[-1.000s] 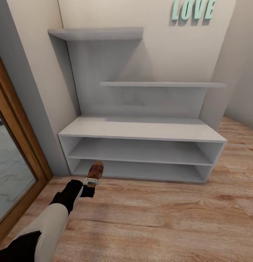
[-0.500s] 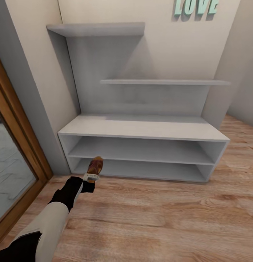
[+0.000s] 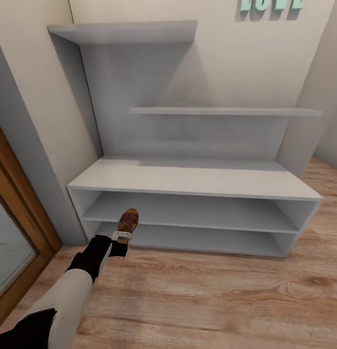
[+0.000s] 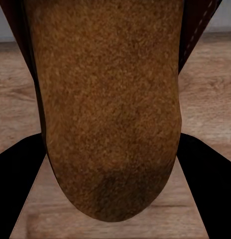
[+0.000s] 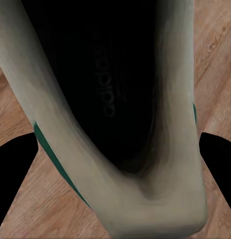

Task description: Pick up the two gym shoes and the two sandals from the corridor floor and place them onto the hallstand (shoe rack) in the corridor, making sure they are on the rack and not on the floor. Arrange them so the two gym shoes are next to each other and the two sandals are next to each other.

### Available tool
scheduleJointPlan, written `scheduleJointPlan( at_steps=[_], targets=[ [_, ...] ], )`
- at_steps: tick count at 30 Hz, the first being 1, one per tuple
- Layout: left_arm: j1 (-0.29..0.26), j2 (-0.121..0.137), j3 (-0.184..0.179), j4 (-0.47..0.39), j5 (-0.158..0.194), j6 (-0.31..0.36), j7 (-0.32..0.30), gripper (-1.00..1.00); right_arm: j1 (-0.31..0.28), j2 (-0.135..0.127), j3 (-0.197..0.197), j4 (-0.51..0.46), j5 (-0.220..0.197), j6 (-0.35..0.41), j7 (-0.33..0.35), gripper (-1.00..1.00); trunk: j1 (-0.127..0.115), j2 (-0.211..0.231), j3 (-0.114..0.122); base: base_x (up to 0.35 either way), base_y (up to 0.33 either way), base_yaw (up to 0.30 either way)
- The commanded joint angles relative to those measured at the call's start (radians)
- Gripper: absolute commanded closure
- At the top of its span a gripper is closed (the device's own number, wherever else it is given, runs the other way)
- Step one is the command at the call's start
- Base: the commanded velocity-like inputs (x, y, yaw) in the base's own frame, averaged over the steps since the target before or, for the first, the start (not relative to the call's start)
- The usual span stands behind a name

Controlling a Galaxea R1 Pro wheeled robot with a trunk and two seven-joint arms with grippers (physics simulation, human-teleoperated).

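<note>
A: From the head view, how many shoes can you count?

B: One: a brown sandal (image 3: 127, 222), held out in the left gripper (image 3: 121, 236), which is closed on its heel end. The left arm reaches forward and low, forearm straight, the sandal's toe pointing at the left end of the hallstand (image 3: 197, 178), just in front of its lower shelf slot.

A: And the hallstand itself?

B: One unit: a wide low bench with two open slots, both bare, and two stepped wall shelves above. Its left end stands near a wooden door frame (image 3: 18, 203); the corridor floor (image 3: 212, 300) in front of it lies open across its whole width.

A: The left wrist view?

B: One sandal, its tan footbed (image 4: 108, 109) between the two dark fingers (image 4: 18, 189), the wood floor beyond.

A: The right wrist view?

B: One gym shoe (image 5: 115, 114), white with a green side stripe, its dark inside facing the camera. It sits between the right gripper's fingers (image 5: 13, 169), which are clamped on it, above the plank floor.
</note>
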Motion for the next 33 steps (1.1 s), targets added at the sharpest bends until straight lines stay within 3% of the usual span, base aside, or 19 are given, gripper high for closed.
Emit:
scheduleJointPlan(
  at_steps=[1, 23, 33],
  targets=[
    [-0.001, -0.001, 0.008, -0.002, -0.01, 0.003, -0.009, 1.0, -0.001, 0.0, -0.001, -0.001, 0.011, 0.004, 0.01, 1.0, 0.0, 0.0, -0.001, 0.346, 0.0, 0.0],
    [-0.001, 0.0, 0.008, 0.0, -0.012, 0.003, -0.009, 1.0, -0.001, 0.0, 0.001, -0.001, 0.011, 0.004, 0.01, 1.0, 0.0, 0.0, -0.001, 0.339, 0.036, 0.0],
    [-0.001, -0.001, 0.007, -0.002, -0.012, 0.003, -0.009, 1.0, -0.001, 0.0, 0.001, -0.001, 0.011, 0.004, 0.01, 1.0, 0.0, 0.0, -0.001, 0.036, 0.006, 0.0]
  ],
)
